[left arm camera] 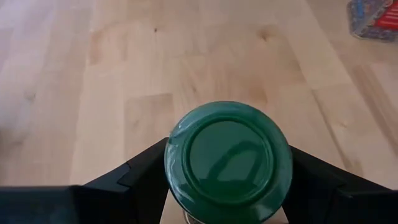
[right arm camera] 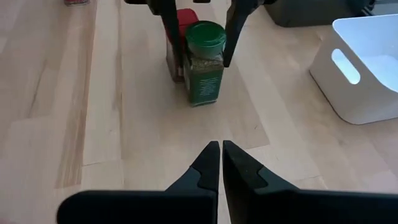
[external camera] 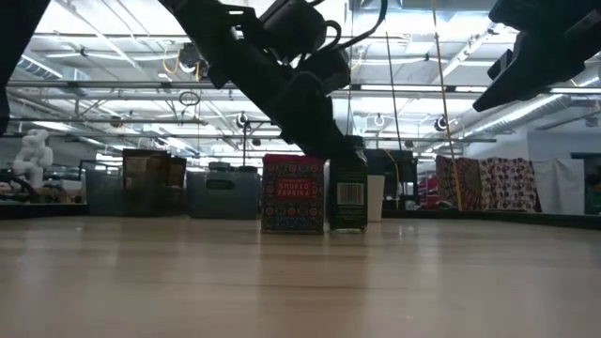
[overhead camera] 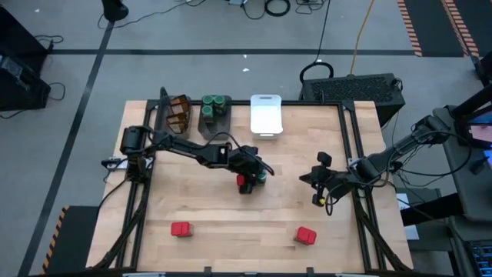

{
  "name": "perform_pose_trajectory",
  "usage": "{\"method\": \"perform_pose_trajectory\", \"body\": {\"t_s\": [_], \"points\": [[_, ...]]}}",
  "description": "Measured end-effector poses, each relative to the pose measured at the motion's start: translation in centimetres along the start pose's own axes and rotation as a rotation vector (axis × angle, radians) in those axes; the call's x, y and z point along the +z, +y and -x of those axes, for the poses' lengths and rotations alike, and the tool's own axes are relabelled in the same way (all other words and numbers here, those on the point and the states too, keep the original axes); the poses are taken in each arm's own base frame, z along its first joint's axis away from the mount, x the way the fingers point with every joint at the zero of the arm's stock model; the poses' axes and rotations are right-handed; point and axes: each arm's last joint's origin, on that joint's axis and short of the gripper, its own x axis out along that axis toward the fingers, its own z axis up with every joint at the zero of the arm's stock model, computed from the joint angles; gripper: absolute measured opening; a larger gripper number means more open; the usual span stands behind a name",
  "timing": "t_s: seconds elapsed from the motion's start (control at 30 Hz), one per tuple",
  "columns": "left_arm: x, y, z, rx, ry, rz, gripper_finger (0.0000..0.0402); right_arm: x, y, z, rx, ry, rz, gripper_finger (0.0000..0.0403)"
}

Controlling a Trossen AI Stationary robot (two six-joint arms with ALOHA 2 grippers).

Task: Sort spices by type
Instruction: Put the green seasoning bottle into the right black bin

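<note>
My left gripper (overhead camera: 257, 175) straddles a green-lidded jar (right arm camera: 204, 62) mid-table, fingers either side of the lid, jar standing on the wood just beside a red tin (external camera: 293, 193). My right gripper (right arm camera: 221, 163) waits pinched shut, empty. Packets (overhead camera: 178, 113) and jars (overhead camera: 216, 107) are binned — the white bin (overhead camera: 266, 114) looks empty, and two more tins (overhead camera: 181, 228) wait near the front edge.

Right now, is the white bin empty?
Yes, in the high view the white bin shows only its bare white floor, nothing inside.
</note>
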Motion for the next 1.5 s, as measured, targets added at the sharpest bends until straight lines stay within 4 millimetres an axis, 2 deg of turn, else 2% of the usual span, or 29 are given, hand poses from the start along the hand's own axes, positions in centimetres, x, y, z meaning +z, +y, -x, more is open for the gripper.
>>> {"method": "perform_pose_trajectory", "body": {"t_s": [0.83,1.13,1.5], "points": [[0.3,-0.3,0.0,-0.030,-0.023,-0.003,0.0254,0.0,0.0,0.0,-0.001,0.000,0.000,0.0000],[1.6,-0.2,0.3,-0.038,-0.057,-0.013,0.0254,0.0,0.0,0.0,-0.002,0.001,0.003,0.0000],[1.1,-0.3,0.4,-0.039,0.005,-0.002,0.0254,-0.1,-0.1,0.0,-0.013,0.009,0.061,0.0000]]}}
